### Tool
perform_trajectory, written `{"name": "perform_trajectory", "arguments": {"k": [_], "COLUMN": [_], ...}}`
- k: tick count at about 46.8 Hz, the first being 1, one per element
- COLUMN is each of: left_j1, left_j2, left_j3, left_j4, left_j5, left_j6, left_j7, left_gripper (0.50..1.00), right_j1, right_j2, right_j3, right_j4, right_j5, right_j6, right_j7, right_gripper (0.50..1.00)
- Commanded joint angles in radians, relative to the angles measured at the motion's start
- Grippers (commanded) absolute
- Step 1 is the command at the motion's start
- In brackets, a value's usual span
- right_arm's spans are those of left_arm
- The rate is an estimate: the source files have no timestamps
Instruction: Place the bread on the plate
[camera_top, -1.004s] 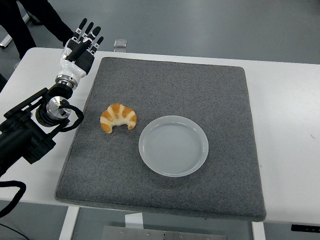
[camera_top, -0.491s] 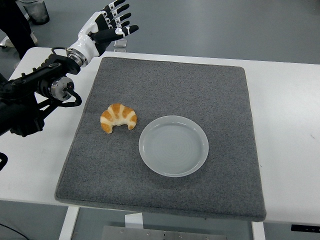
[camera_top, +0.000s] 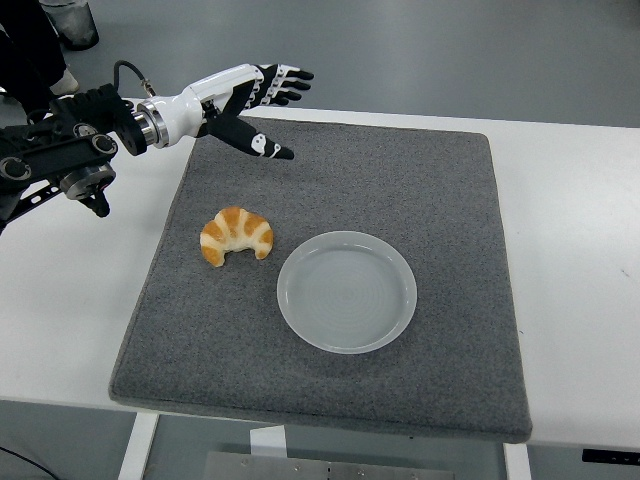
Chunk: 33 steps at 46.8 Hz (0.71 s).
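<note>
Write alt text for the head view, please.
A croissant lies on a grey mat just left of an empty white plate, while the robot's left hand hovers open above the mat's far-left corner.

Rough grey felt mat (camera_top: 330, 190), glossy smooth plate (camera_top: 346, 291).

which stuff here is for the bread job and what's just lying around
Part of the job:
- croissant, lying on the mat left of the plate
- plate, empty
- left hand, open, above the mat's far left corner

Just there:
- grey mat under both
- white table
- dark container on the floor, top left
</note>
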Motion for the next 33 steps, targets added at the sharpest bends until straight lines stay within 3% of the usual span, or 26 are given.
{"name": "perform_trajectory", "arguments": {"k": [1, 18, 33], "left_j1": [-0.039, -0.126, -0.128], "left_j2": [0.018, 0.061, 0.055], "left_j3": [0.092, 0.258, 0.306], "left_j4": [-0.022, -0.110, -0.115], "left_j5": [0.058, 0.377, 0.425], "left_j6": [-0.004, -0.002, 0.007], "left_j7": [0.000, 0.004, 0.020], "left_gripper": [0.994, 0.996, 0.996], "right_j1": [0.001, 0.000, 0.000], "right_j2": [0.000, 0.000, 0.000], "right_j3": [0.000, 0.000, 0.000], "right_j4": [0.000, 0.000, 0.000], "right_j5": [0.000, 0.000, 0.000], "right_j6": [0.000, 0.000, 0.000], "right_j7": [0.000, 0.000, 0.000], "right_gripper": [0.952, 0.952, 0.952]}}
